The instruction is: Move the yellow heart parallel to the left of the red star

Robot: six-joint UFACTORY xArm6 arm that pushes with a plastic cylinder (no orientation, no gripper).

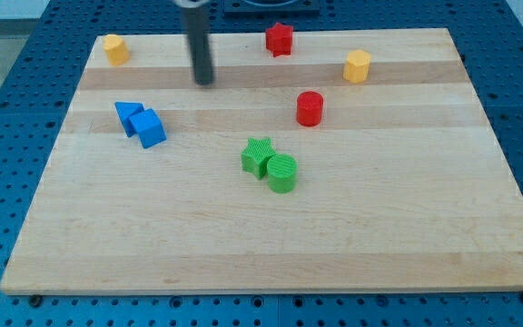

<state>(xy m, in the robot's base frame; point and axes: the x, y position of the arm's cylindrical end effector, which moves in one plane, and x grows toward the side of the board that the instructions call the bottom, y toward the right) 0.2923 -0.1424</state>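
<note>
Wooden board sits on a blue perforated table. All places below are given against the red star, which sits near the board's top edge, a bit right of the middle.

Going left to right: yellow heart is far to the view's left of the red star, at the board's top left corner, roughly level with the star, slightly lower. Blue triangle and blue cube lie down and left of the star, touching each other, cube on the right side. My tip comes next: rod stands upright, its end is left of the star and a little lower, between heart and star, closer to the star, touching no block. No gripper on this arm, only the bare rod, so nothing is held and there is no opening to report.

Green star lies well below the red star, slightly left of it. Green cylinder touches the green star on its lower right side, almost straight under the red star. Red cylinder stands below and just right of the red star, apart from it. Yellow hexagon block is to the right of the red star and slightly lower, well apart from it.
</note>
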